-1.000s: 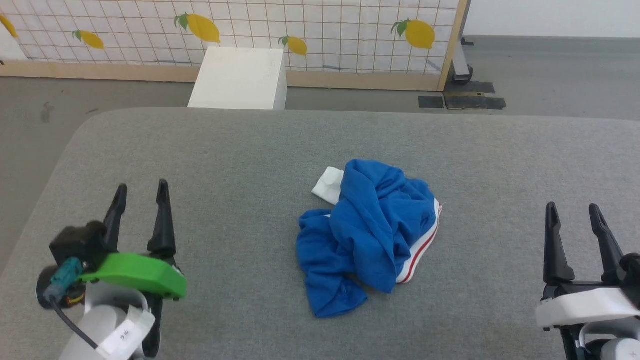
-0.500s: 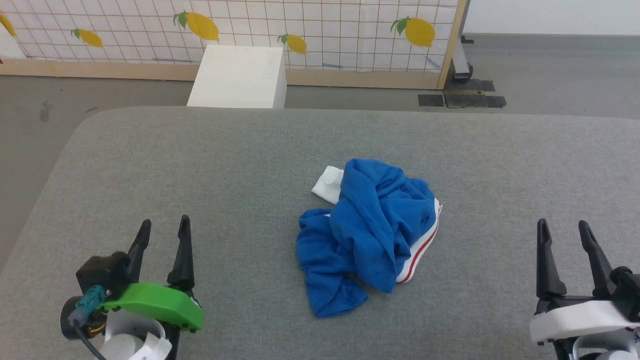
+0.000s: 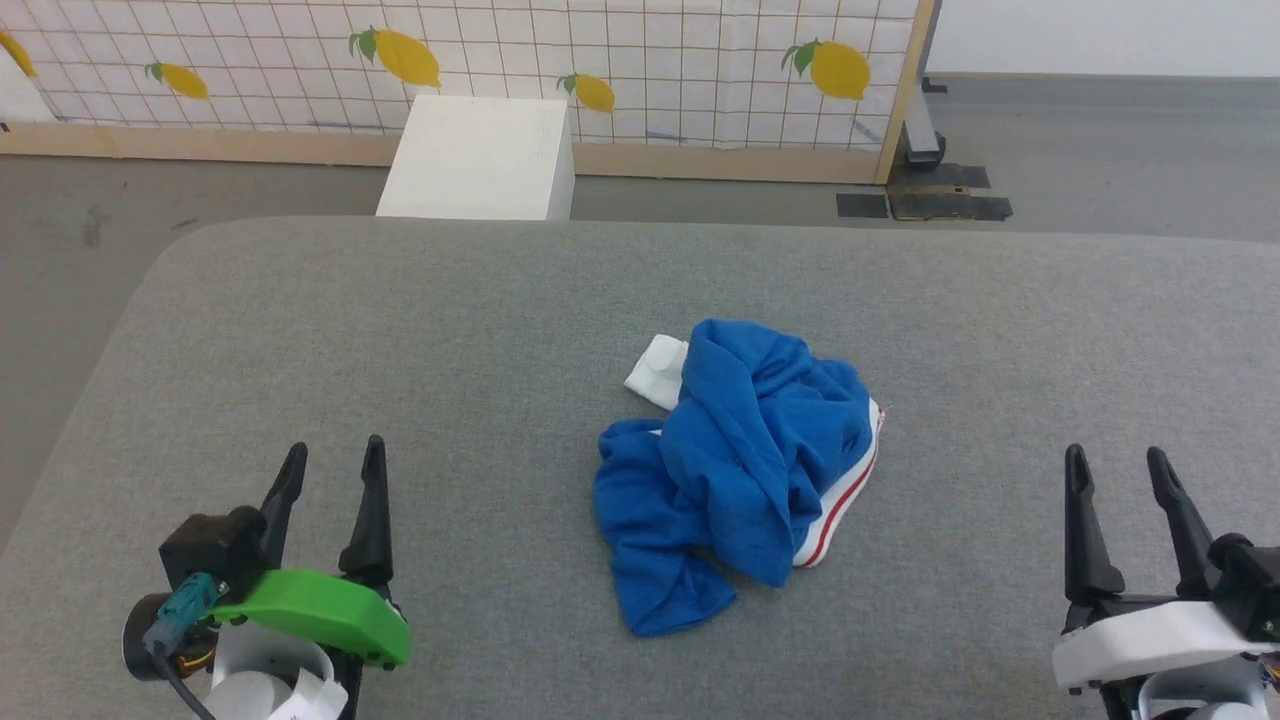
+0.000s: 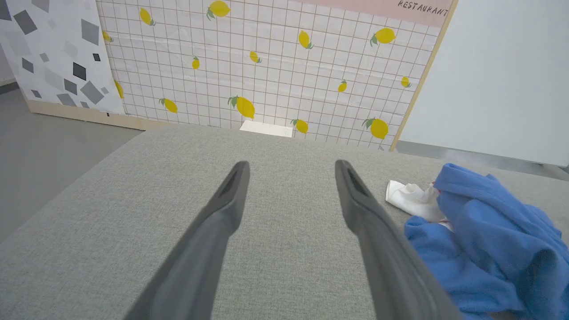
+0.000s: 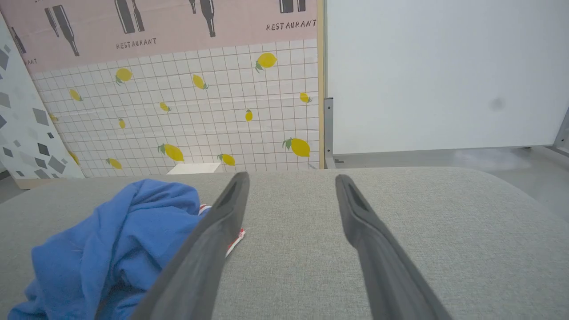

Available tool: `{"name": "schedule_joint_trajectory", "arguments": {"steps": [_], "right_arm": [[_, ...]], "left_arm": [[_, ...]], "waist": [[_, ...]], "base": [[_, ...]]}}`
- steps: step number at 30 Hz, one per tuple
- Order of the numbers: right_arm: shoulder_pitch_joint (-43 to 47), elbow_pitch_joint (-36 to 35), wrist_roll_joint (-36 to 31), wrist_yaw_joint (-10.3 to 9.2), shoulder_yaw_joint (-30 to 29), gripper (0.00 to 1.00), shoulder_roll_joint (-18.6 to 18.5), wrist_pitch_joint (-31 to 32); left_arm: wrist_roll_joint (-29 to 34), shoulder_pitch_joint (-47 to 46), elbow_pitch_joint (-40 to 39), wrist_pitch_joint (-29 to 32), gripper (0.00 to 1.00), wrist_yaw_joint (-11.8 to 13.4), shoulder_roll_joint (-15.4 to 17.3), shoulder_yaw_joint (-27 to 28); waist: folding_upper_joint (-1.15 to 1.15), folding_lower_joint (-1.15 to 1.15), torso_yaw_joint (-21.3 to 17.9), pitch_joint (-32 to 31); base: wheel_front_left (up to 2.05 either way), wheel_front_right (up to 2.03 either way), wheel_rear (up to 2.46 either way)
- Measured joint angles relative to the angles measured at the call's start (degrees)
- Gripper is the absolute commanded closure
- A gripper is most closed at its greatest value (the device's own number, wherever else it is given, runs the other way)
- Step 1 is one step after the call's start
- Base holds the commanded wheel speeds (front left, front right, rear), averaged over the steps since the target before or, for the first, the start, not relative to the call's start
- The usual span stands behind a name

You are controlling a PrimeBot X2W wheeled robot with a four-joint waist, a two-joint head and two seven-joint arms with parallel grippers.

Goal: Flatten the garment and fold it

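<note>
Grey fabric table (image 3: 400,320) spreads across the head view, with a rounded corner at upper left. Beyond it, a white box (image 3: 480,155) stands on the grey floor (image 3: 1100,150), and a lemon-print panel (image 3: 640,50) runs along the top. The garment (image 3: 740,470) lies crumpled just right of centre, blue with white and red-striped trim. Left gripper (image 3: 334,447) at lower left, right gripper (image 3: 1116,454) at lower right, fingers pointing up-frame, jaws spread wide, empty, well apart from the cloth.

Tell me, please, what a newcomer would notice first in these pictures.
The eye goes first to the crumpled blue garment, heaped near the middle of the grey table, white and red-striped trim peeking out. Next come the left gripper and right gripper, both open, low on either side and apart from it.
</note>
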Motion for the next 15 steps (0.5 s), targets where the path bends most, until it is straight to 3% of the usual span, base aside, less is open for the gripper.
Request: {"name": "schedule_joint_trajectory", "arguments": {"steps": [6, 11, 15], "right_arm": [[-2.0, 0.7, -0.7, 0.00, 1.5, 0.00, 0.0, 8.0], [-9.7, 2.6, -3.8, 0.00, 4.7, 0.00, -0.2, 19.9], [-16.7, 6.5, -3.7, 0.00, 8.1, 0.00, -2.5, 30.6]], "left_arm": [[0.2, 0.0, -0.6, 0.2, 0.00, 0.4, 0.0, -0.3], [0.2, 0.0, -1.2, 0.3, 0.00, 0.8, -0.2, -0.4], [0.2, -0.1, -1.7, 0.2, 0.00, 0.8, -0.4, -0.4]], "waist": [[0.00, 0.00, 0.0, 1.1], [0.00, 0.00, 0.2, 2.8], [0.00, 0.00, 0.6, 4.8]], "base": [[0.00, 0.00, 0.00], [0.00, 0.00, 0.00], [0.00, 0.00, 0.00]]}}
